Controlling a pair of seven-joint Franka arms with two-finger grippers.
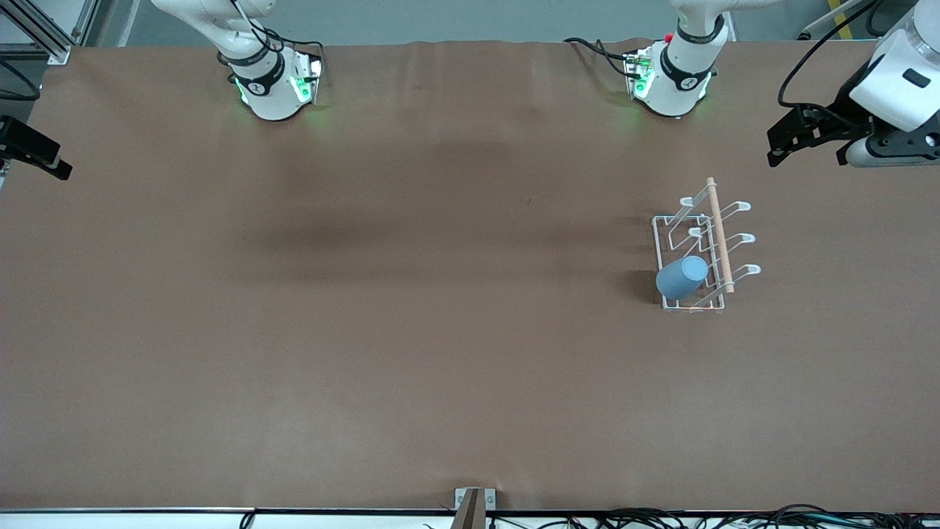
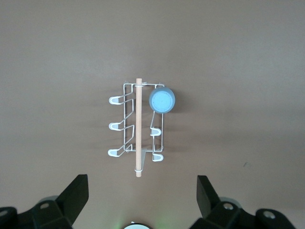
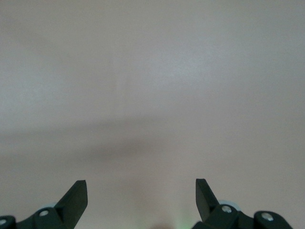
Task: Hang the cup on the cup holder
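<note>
Cup [image 1: 682,277]: small light blue tapered tumbler, no handle, matte. It's hung upside down on a prong of the cup holder [image 1: 703,253], tilted, closed bottom pointing up. It sits on the prong nearest the front camera, on the holder's side facing the right arm's end. Left wrist view shows the cup [image 2: 162,100] bottom as a pale blue disc beside the wooden rod [image 2: 138,127].

Holder: white wire rack, rectangular base, six up-angled prongs with rounded tips, light wooden rod [image 1: 720,235] along the top. Five prongs bare.

Left hand [image 1: 804,136]: up in the air above the cup holder, fingers [image 2: 76,193] spread wide, holding nothing, clear of the holder [image 2: 136,125].

Right hand [image 3: 141,193]: fingers spread, empty, only bare table below it. In the front view it's a dark shape [image 1: 33,150] at the frame edge over the right arm's end.

Table [image 1: 367,294]: brown matte covering, faint creases, soft shadows mid-table. Both arm bases show green lights. Cables run along the table edge nearest the front camera; grey floor past the bases.
</note>
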